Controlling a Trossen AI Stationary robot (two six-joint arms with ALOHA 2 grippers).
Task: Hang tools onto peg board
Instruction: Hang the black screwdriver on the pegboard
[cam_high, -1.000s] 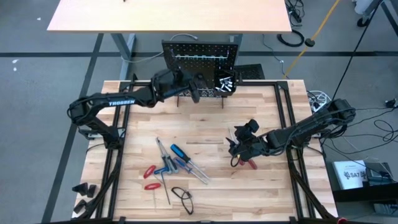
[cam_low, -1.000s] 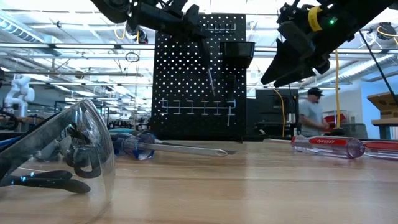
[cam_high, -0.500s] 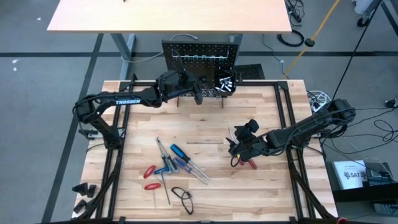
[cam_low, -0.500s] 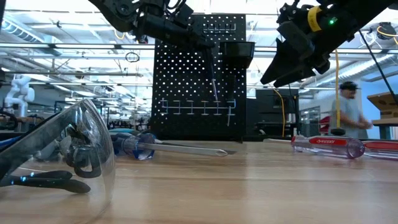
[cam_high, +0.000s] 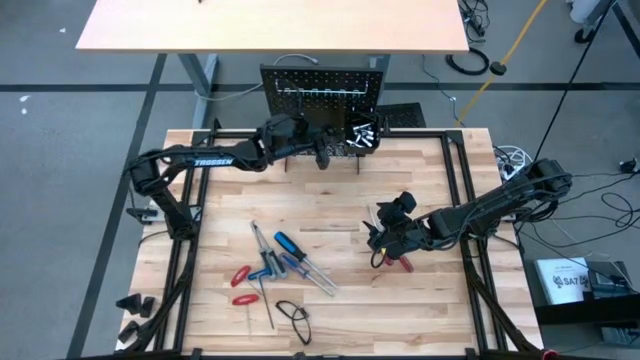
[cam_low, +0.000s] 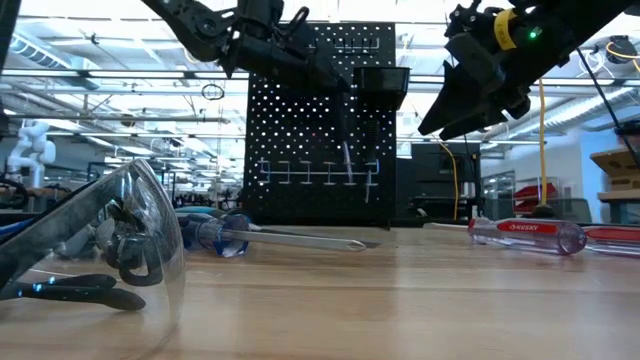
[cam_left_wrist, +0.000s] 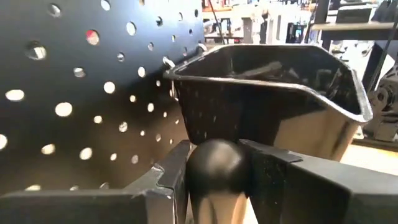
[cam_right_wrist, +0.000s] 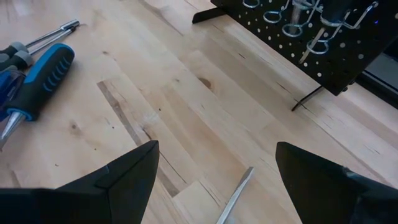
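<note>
Screwdriver (cam_left_wrist: 217, 168) black-handled, clamped in our left gripper (cam_high: 322, 150) at peg board (cam_high: 322, 88), shaft down by hook row beside bin (cam_left_wrist: 267, 93). Next: we thread shaft into hook, release. Right gripper (cam_high: 385, 240) open, waiting mid-table.

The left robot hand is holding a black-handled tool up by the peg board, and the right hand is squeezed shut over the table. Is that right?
Almost. The left gripper does hold a black-handled tool by the peg board. But the right gripper is wide open, not shut: the right wrist view shows its fingers far apart over the table.
</note>
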